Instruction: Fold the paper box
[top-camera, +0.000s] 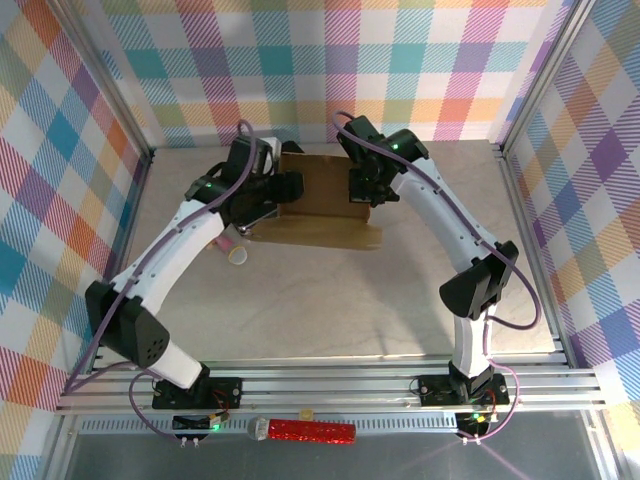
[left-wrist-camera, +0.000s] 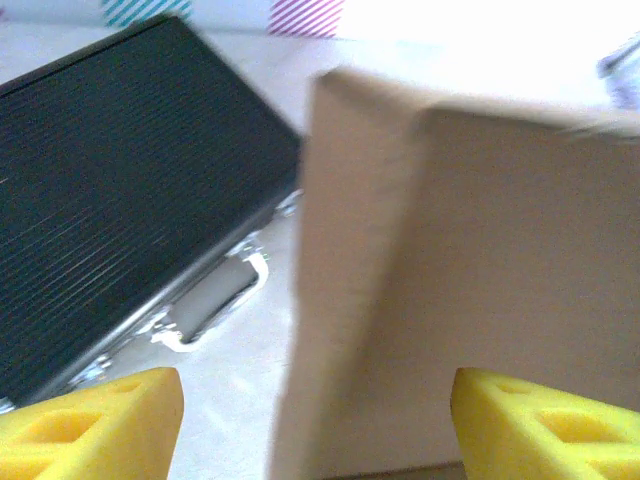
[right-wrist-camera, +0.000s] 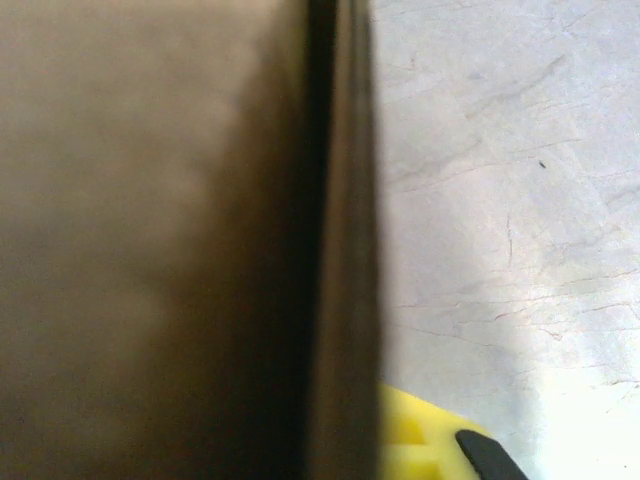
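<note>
**Paper box (top-camera: 325, 205) between two claws on the counter (top-camera: 330, 300)**

Left claw (left-wrist-camera: 318, 425) spread, a box edge between its fingers; black case (left-wrist-camera: 120, 180) lies beyond, to its left. Right claw (right-wrist-camera: 350, 440) pressed together, pinching a box wall.

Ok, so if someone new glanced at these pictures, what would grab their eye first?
Probably the loud pastel plaid walls around the table, and the brown paper box at its far middle. Up close, the left gripper stands open, its yellow fingers either side of the cardboard, with a black ribbed case on the left of that view. The right gripper is shut on the box's edge.
</note>
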